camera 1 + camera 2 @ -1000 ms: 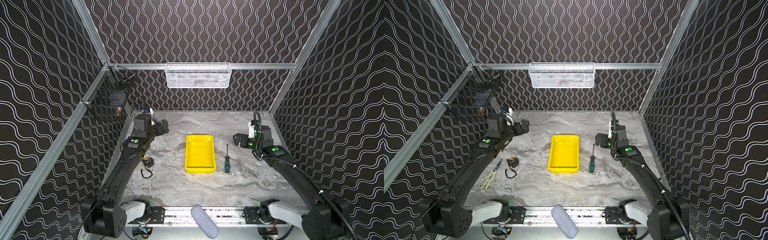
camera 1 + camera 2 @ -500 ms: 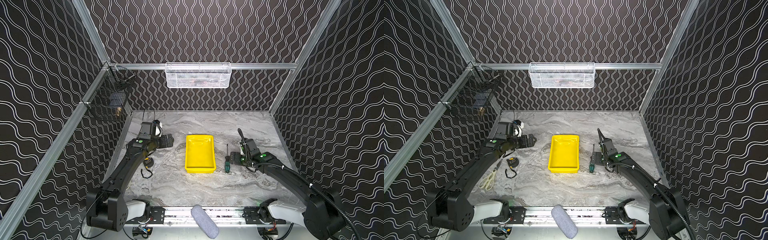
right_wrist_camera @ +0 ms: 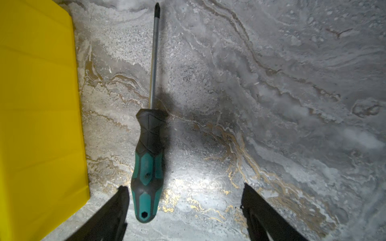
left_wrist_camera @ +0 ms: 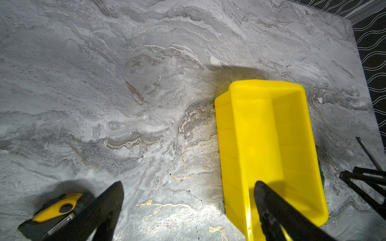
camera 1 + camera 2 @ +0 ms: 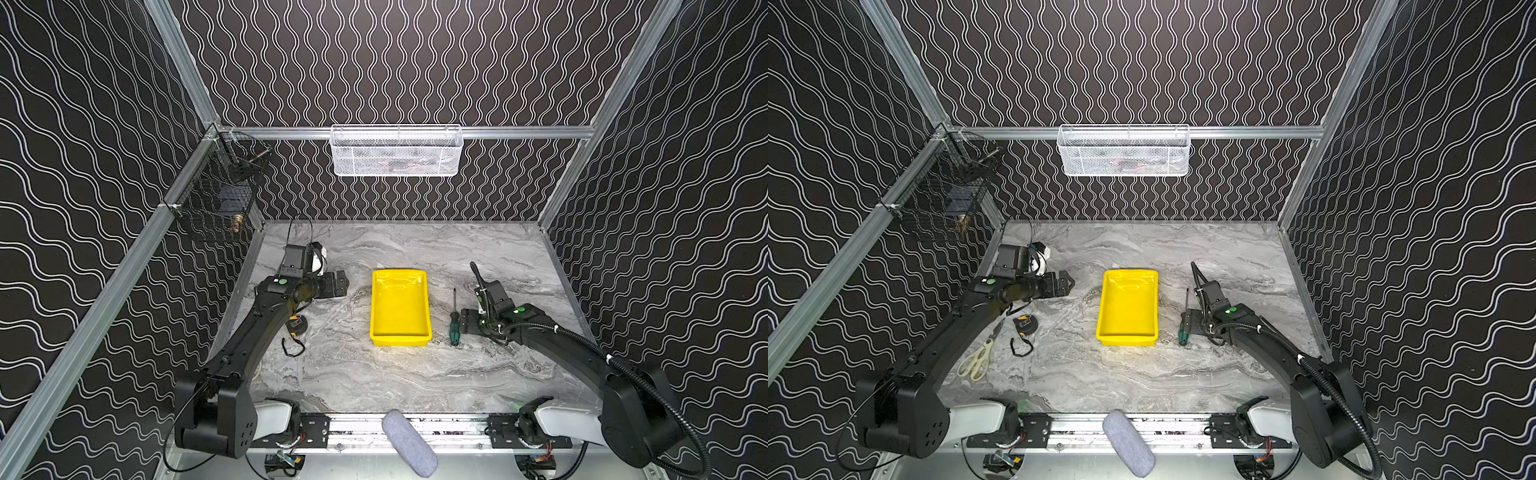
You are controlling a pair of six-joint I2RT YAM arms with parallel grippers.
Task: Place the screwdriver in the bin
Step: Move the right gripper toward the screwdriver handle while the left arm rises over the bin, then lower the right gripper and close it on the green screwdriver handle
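The screwdriver [image 5: 454, 323] lies flat on the marble table just right of the bin [image 5: 400, 307], shaft pointing to the back. Its green-and-black handle [image 3: 147, 167] shows in the right wrist view. My right gripper [image 3: 183, 187] is low over the table and open. The handle's butt end sits between its fingers, close to the one on the bin's side, and neither finger presses it. The yellow bin [image 5: 1128, 307] holds nothing. My left gripper [image 4: 188, 183] hovers open left of the bin [image 4: 267, 135], with both fingertips clear of it.
A black-and-yellow tape measure [image 5: 297, 324] lies left of the bin, under the left arm. Scissors [image 5: 976, 361] lie further left. On the back wall hangs a white mesh basket [image 5: 397, 151], on the left wall a black wire basket [image 5: 216, 195].
My right gripper dropped from beside the back of the table to the screwdriver's handle, its jaws narrowing a little. The left gripper swung forward and down toward the bin's left side.
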